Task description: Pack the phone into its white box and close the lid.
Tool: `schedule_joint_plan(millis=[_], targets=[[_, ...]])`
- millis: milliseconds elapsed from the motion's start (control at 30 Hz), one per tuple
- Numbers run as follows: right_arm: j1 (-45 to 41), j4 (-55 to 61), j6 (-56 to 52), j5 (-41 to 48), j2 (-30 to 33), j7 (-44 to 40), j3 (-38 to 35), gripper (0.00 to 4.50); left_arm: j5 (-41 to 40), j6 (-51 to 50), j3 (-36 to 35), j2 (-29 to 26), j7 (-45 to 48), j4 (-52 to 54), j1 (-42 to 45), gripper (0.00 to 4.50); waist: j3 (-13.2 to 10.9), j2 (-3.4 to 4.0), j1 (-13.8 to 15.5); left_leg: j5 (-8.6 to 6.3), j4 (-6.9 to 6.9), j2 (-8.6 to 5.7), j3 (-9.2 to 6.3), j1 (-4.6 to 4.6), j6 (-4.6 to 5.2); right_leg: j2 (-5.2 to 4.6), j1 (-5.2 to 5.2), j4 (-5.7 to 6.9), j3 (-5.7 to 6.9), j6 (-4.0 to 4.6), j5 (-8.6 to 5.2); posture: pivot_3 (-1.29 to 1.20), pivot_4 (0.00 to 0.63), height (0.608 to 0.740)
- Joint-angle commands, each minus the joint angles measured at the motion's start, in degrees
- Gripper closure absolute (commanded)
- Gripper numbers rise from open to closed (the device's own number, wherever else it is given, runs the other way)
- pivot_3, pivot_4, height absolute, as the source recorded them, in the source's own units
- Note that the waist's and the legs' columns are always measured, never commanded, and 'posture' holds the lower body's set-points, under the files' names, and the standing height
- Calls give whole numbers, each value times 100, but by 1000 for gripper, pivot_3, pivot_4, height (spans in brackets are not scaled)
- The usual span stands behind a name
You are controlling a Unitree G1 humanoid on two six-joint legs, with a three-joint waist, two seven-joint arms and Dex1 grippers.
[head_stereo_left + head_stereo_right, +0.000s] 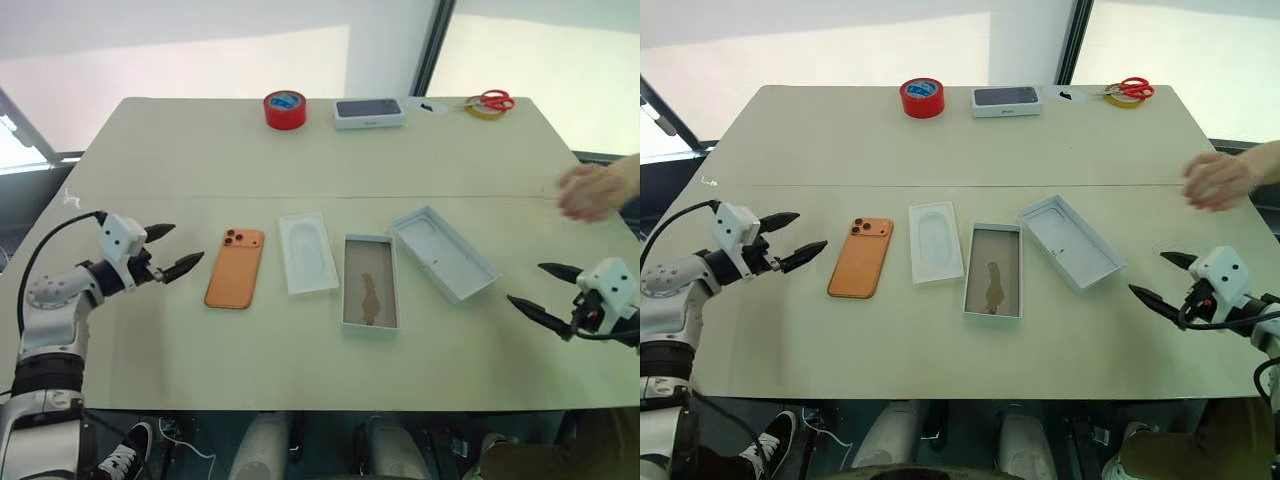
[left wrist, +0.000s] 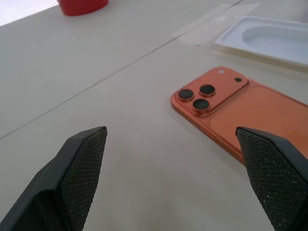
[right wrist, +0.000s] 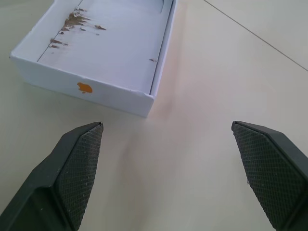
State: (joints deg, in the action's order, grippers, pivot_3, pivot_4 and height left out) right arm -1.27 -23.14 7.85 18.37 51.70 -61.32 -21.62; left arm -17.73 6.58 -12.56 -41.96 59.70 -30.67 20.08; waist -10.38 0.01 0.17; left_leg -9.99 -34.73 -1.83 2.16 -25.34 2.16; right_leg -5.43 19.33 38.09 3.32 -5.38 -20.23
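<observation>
A: Is the way from the left gripper (image 1: pixel 180 250) to the phone (image 1: pixel 236 267) free?
B: Yes, bare tabletop (image 1: pixel 300 150) between them, its fingers spread wide.
A: And on the right?
B: The right gripper (image 1: pixel 545 288) has bare tabletop up to the lid (image 1: pixel 444 253), but a person's hand (image 1: pixel 590 190) hovers above that side, and the liner (image 1: pixel 307 252) crowds the white box (image 1: pixel 370 281)

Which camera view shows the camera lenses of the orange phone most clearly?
The left wrist view: the phone lies close, its three lenses distinct. Both eye views show the whole phone from above, lenses tiny.
</observation>
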Motion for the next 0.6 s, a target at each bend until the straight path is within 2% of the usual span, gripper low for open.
schedule_joint_plan(millis=[33,133,400,600], targets=[[-171,-308,155,59,338,-110,-300,35,-219,18,-321,-254,191,269,-223,0,0,1,-17,-1,-1,0,0,0,1,-1,1,-1,0,0,0,0,150,735],[-214,-592,265,35,453,-168,-319,35,-232,-50,-424,-347,100,302,-414,0,0,1,-59,-3,-2,0,-1,0,1,-2,1,-1,0,1,-1,0,150,735],[-260,-476,169,38,413,-269,-165,35,-414,-192,-506,-339,206,799,-891,0,1,3,-102,-7,-2,0,-1,0,5,-4,1,-3,-1,2,-1,0,150,735],[-349,-514,151,1,443,-314,-110,35,-555,-160,-550,-345,301,963,-930,0,1,3,-97,-8,-2,0,-1,0,5,-4,1,-5,-1,2,-1,0,150,735]])
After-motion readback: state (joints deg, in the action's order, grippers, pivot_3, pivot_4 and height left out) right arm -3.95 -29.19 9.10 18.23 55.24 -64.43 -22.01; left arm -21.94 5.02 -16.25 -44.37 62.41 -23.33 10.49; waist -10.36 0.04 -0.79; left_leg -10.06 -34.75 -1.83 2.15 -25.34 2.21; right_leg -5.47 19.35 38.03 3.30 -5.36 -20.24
